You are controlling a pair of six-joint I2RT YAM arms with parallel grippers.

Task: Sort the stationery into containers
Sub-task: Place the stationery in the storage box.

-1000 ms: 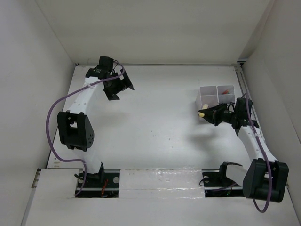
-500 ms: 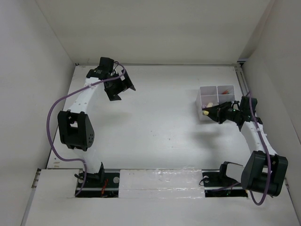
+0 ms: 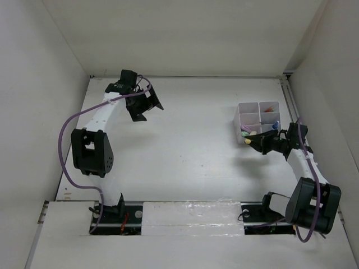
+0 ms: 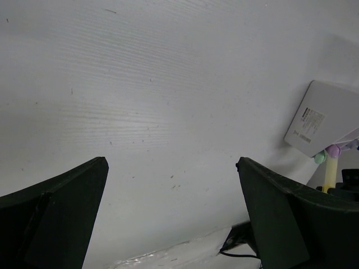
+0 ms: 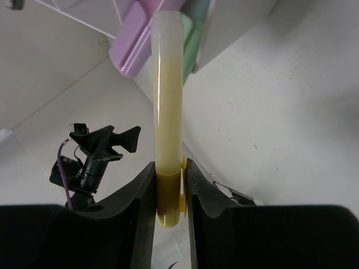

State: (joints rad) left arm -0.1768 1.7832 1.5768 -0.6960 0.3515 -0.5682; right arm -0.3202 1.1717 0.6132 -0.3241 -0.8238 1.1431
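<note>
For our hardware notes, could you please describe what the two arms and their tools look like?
The left arm and right arm share white links and boxy black joint housings; a purple cable loops along each. The left tool and right tool have black, wedge-shaped fingers.

From above you can't name what lies in the box (image 3: 248, 107): a red streak in its far right compartment and a blue speck nearer are too small, and the right gripper (image 3: 255, 138) covers part of its near edge. The yellow marker (image 5: 168, 101) shows there only as a pale tip. In your right wrist view the pink marker (image 5: 133, 40) and green marker (image 5: 196, 28) run off the top edge. In the left wrist view the right edge cuts the box, and the bottom edge cuts both fingers (image 4: 56, 218) of the left gripper (image 4: 171, 163).
</note>
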